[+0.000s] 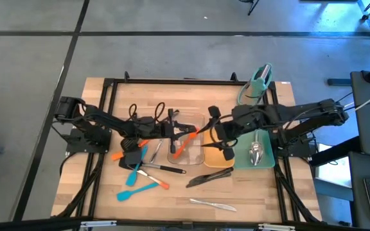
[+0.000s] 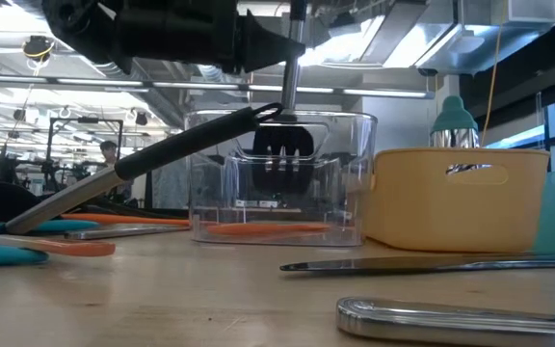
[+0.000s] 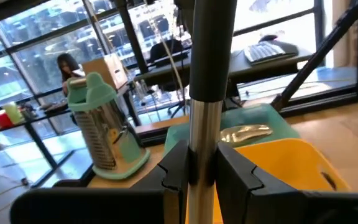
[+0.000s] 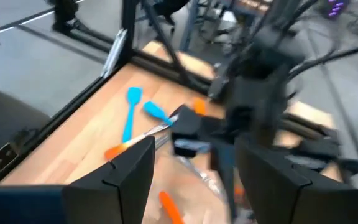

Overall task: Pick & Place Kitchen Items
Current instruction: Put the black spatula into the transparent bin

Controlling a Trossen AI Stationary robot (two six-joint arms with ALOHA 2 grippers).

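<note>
My left gripper (image 1: 171,129) (image 3: 199,177) points level over the clear tray (image 1: 186,162) and is shut on a black slotted turner (image 2: 282,154). The turner stands upright with its slotted head down inside the tray (image 2: 347,178). An orange spatula (image 1: 180,146) lies on the tray's floor. My right gripper (image 1: 216,133) (image 4: 201,180) hangs open in the air just right of the clear tray, above the yellow tray (image 1: 218,156), with nothing between its fingers. My left gripper pinches the turner's steel shaft (image 3: 201,127) between its two fingers, just below the black handle (image 3: 213,43). The fingers come in level from the table's left and lie across the shaft. The turner hangs upright, its head (image 2: 279,159) low inside the clear tray.
Blue spatulas (image 1: 133,183) and an orange one (image 1: 121,154) lie left of the clear tray. Black tongs (image 1: 209,176) and a steel utensil (image 1: 214,205) lie near the front edge. A teal tray (image 1: 265,160) holds a steel spoon (image 1: 256,152). A teal grater (image 1: 257,83) stands far right.
</note>
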